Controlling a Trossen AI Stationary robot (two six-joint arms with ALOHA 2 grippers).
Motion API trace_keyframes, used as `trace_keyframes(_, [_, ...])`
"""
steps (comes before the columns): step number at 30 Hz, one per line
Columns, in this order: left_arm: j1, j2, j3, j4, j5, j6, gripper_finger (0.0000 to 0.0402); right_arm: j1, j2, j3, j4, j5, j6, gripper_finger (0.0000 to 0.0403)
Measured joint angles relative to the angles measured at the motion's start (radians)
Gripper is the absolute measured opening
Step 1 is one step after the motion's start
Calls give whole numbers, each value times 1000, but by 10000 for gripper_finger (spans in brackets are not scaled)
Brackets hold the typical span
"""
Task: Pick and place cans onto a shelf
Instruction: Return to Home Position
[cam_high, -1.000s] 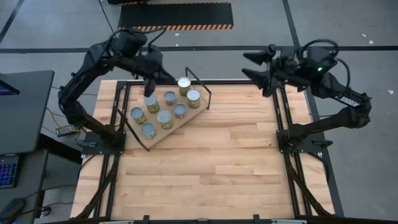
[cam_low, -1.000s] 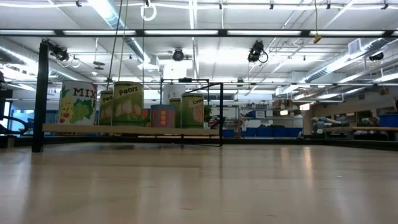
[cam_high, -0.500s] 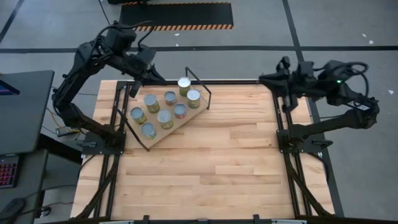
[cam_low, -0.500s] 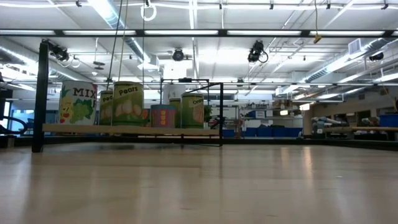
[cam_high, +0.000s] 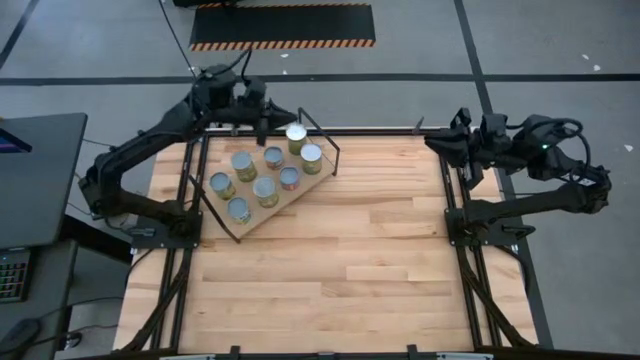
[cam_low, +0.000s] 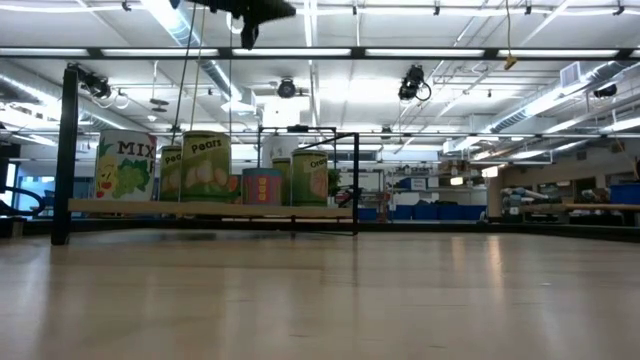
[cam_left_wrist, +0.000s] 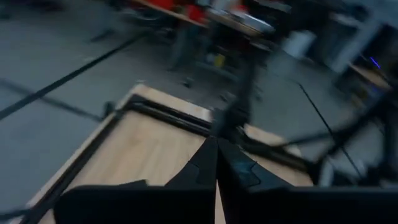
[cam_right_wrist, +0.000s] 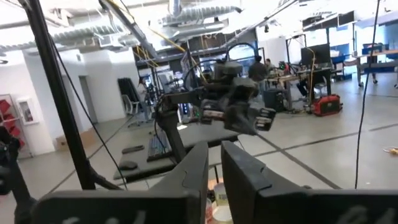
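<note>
Currently, all eight cans (cam_high: 264, 188) stand upright on the shelf (cam_high: 290, 197), which sits askew on the desk (cam_high: 350, 260) toward its 10 o'clock corner. Seen from above, the cans form loose rows: one with a white top (cam_high: 296, 133) is at the shelf's 1 o'clock end, and another (cam_high: 238, 208) is at its 7 o'clock end. The rest lie between, near one another. The low view shows the cans (cam_low: 205, 165) in a line on the light-wood board (cam_low: 200, 208), labels facing forward, with black wire uprights at either side. The left end effector (cam_high: 262, 112) is raised at 12 o'clock of the shelf, just past the desk's far edge and clear of every can. It shows at the very top of the low view (cam_low: 250, 12). In its wrist view the left end effector (cam_left_wrist: 216, 146) has its fingers pressed together and holds nothing. The right end effector (cam_high: 437, 142) hangs over the desk's 2 o'clock corner, well apart from the shelf and pointing toward 9 o'clock. Its wrist view shows the right end effector (cam_right_wrist: 215, 149) with fingers almost parallel, a slim gap between them, and nothing in the gap.
</note>
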Motion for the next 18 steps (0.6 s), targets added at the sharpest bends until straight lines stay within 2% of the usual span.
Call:
trace_keyframes(3, [0, 10, -32, 58, -123, -117, 15, -3, 0, -21, -2, 16, -85, 55])
trace_keyframes(8, [-1, 34, -35, 53, -343, -303, 22, -23, 0, -67, 1, 133, -206, 54])
trace_keyframes(11, [-4, 33, -34, 46, -403, -236, 22, -39, -4, -98, 21, 140, -250, 55])
trace_keyframes(18, [-64, -33, -34, -14, -539, -1, 23, -49, -90, -132, -20, 10, -260, 54])
